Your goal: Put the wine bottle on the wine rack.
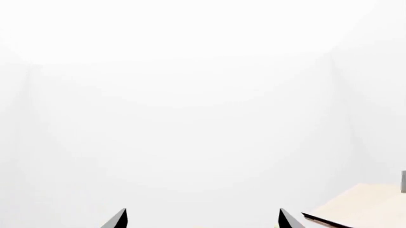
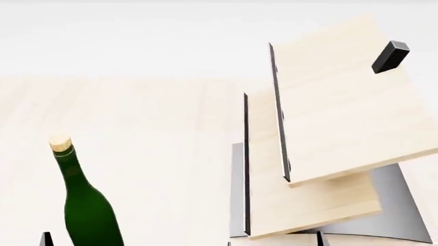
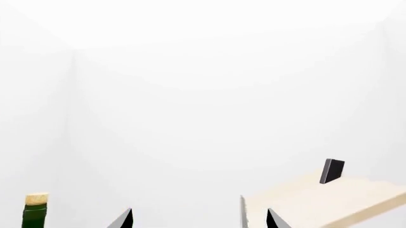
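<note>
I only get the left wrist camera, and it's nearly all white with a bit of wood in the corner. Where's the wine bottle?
Observer: The wine bottle stands upright on the pale wooden table, left of the wine rack in the head view.
Operator: Is anything holding it?
Observer: No gripper is touching it. The right wrist camera shows its cork beside the right gripper, well apart from it.
Operator: What's that wood I see?
Observer: A wine rack panel. The top one carries a small black block.
</note>
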Tool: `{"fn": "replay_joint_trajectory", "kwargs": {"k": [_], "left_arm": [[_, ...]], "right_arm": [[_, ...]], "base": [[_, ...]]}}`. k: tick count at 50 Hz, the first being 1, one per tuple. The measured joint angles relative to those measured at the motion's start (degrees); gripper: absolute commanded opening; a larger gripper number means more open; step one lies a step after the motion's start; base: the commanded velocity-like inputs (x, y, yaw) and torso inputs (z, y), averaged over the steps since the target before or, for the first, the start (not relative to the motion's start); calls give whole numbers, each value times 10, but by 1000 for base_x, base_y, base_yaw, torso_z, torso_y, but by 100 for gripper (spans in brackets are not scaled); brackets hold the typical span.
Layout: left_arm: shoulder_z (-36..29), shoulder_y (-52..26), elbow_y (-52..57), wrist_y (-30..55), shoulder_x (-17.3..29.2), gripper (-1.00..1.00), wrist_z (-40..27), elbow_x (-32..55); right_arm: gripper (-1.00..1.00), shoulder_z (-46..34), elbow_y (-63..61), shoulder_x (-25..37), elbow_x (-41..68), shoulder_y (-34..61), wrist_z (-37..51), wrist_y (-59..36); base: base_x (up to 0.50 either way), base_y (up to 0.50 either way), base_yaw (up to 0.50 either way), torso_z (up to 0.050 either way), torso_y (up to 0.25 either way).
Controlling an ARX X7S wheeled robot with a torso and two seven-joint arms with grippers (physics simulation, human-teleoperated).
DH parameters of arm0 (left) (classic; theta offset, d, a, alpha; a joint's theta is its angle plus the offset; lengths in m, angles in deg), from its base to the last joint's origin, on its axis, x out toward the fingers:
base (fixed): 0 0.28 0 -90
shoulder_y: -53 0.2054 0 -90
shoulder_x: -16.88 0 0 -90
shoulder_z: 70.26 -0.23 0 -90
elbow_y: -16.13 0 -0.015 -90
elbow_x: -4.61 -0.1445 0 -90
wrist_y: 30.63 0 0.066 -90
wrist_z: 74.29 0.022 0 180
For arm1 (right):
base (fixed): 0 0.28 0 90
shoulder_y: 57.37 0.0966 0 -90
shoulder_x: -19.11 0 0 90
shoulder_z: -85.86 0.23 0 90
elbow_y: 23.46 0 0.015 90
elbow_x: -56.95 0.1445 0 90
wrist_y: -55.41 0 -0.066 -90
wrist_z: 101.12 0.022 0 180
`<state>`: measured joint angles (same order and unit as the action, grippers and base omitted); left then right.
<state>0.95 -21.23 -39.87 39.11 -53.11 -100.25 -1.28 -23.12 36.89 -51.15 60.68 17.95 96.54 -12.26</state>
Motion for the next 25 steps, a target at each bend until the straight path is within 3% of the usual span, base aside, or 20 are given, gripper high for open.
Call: {"fn": "replay_joint_trajectory", "kwargs": {"k": [25], "left_arm": [[-4,-2,-1,0,4,100,-5,0]], "right_arm": [[100,-5,4,3,-2,3,4,0]], "base": [[0,-73,0,0,0]]}}
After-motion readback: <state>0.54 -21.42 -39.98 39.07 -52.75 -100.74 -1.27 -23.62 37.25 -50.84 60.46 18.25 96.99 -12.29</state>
